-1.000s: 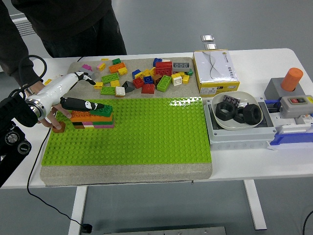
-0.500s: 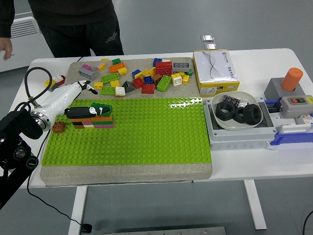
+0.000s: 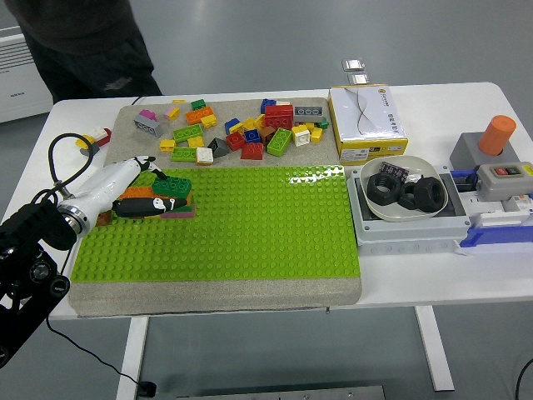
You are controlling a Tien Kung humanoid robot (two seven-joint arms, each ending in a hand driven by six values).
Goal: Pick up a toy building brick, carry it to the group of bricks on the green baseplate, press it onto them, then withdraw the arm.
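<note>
The green baseplate [image 3: 233,225] lies on a grey mat in the middle of the table. A small stack of bricks [image 3: 171,200] stands at its left rear, orange and pink layers with a green brick [image 3: 172,186] on top. My left hand [image 3: 143,190], white with black fingers, reaches in from the left. One finger lies along the front of the stack and another points up behind it; the fingers are spread and hold nothing. A brown brick [image 3: 102,220] shows partly behind my wrist. My right arm is out of view.
Several loose bricks [image 3: 241,129] lie on the mat behind the baseplate. A yellow-white box [image 3: 366,121], a bowl of black rings [image 3: 408,192] and a grey box with an orange button [image 3: 495,137] stand to the right. A person [image 3: 83,42] stands at the far left.
The person's hand has left the brown brick and the table, and the person has stepped back. My left hand has dropped lower along the front of the stack. The green brick has stayed put.
</note>
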